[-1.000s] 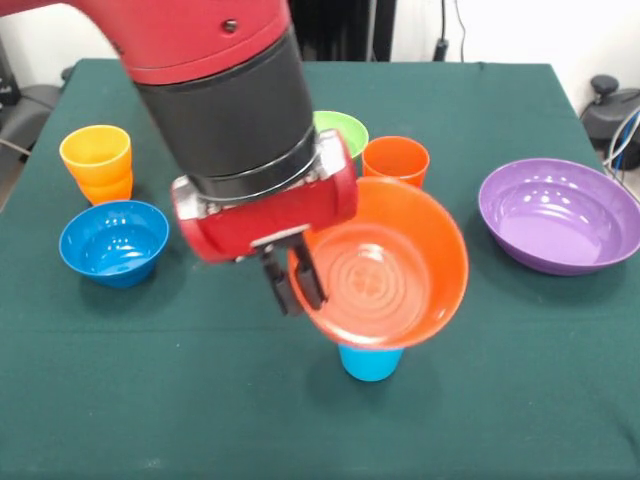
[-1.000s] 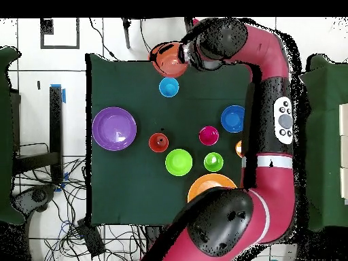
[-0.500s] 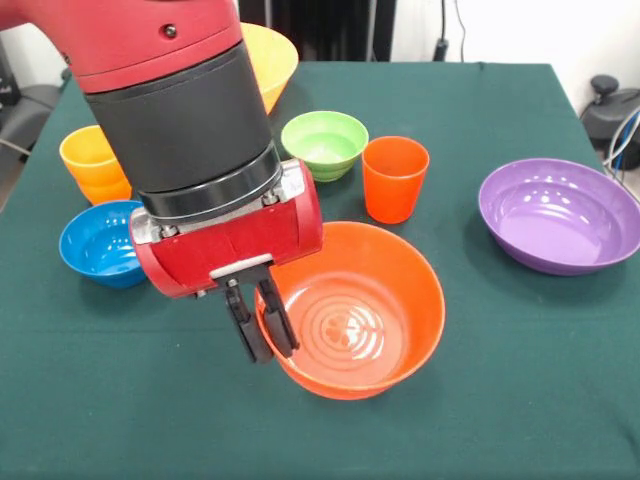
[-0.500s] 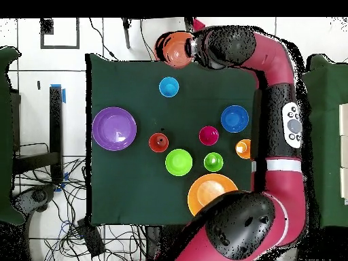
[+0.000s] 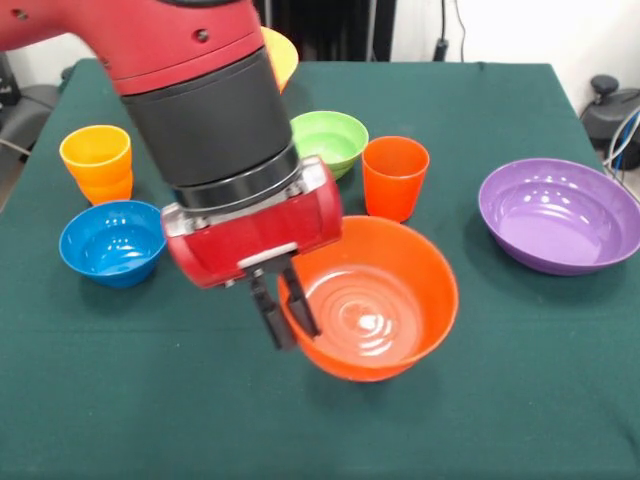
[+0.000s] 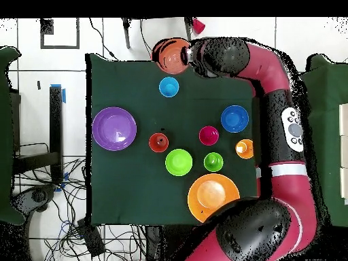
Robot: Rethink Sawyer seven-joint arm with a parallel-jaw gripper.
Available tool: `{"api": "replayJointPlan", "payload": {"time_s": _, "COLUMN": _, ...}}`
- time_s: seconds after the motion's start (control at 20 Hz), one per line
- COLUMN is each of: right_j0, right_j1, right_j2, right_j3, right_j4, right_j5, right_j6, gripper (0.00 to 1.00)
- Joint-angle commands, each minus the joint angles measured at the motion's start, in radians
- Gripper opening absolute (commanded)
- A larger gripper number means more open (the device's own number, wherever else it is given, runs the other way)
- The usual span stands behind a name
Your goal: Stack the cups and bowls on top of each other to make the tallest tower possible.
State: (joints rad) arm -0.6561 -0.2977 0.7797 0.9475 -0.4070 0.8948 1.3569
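Note:
My gripper (image 5: 297, 333) is shut on the near rim of the smaller orange bowl (image 5: 380, 300), one finger inside and one outside, and holds it in the air. From overhead the held bowl (image 6: 170, 56) hangs at the table's far edge, just beyond the light blue cup (image 6: 168, 87), with the gripper (image 6: 187, 56) beside it. In the front view the bowl hides that cup. An orange cup (image 5: 395, 175), a yellow-orange cup (image 5: 97, 160), a blue bowl (image 5: 112, 240), a light green bowl (image 5: 328, 140) and a purple bowl (image 5: 558, 212) stand apart on the table.
The large yellow bowl (image 6: 213, 196) sits near the robot's base, half hidden by the arm in the front view (image 5: 282, 55). A magenta cup (image 6: 209, 135) and a green cup (image 6: 213, 162) show only from overhead. The green cloth table (image 5: 500, 400) ends close to the held bowl.
The arm has swung with the orange bowl, first toward the camera and left, then back right. The bowl went from tilted to nearly level. The light blue cup below it is now covered.

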Motion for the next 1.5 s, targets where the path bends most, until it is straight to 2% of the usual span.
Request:
{"api": "replayJointPlan", "payload": {"time_s": 0.05, "right_j0": 0.012, "right_j1": -0.079, "right_j2": -0.004, "right_j3": 0.178, "right_j4": -0.033, "right_j5": -0.031, "right_j6": -0.138, "gripper": 0.00}}
{"api": "replayJointPlan", "payload": {"time_s": 0.4, "right_j0": 0.001, "right_j1": -0.097, "right_j2": -0.003, "right_j3": 0.222, "right_j4": -0.015, "right_j5": -0.028, "right_j6": -0.096, "gripper": 0.00}}
{"api": "replayJointPlan", "payload": {"time_s": 0.55, "right_j0": -0.016, "right_j1": -0.123, "right_j2": -0.001, "right_j3": 0.276, "right_j4": -0.005, "right_j5": -0.040, "right_j6": -0.072, "gripper": 0.00}}
{"api": "replayJointPlan", "payload": {"time_s": 0.8, "right_j0": -0.039, "right_j1": -0.131, "right_j2": 0.011, "right_j3": 0.314, "right_j4": 0.002, "right_j5": -0.055, "right_j6": -0.074, "gripper": 0.00}}
{"api": "replayJointPlan", "payload": {"time_s": 1.5, "right_j0": -0.044, "right_j1": -0.061, "right_j2": 0.037, "right_j3": 0.228, "right_j4": -0.008, "right_j5": -0.034, "right_j6": -0.142, "gripper": 0.00}}
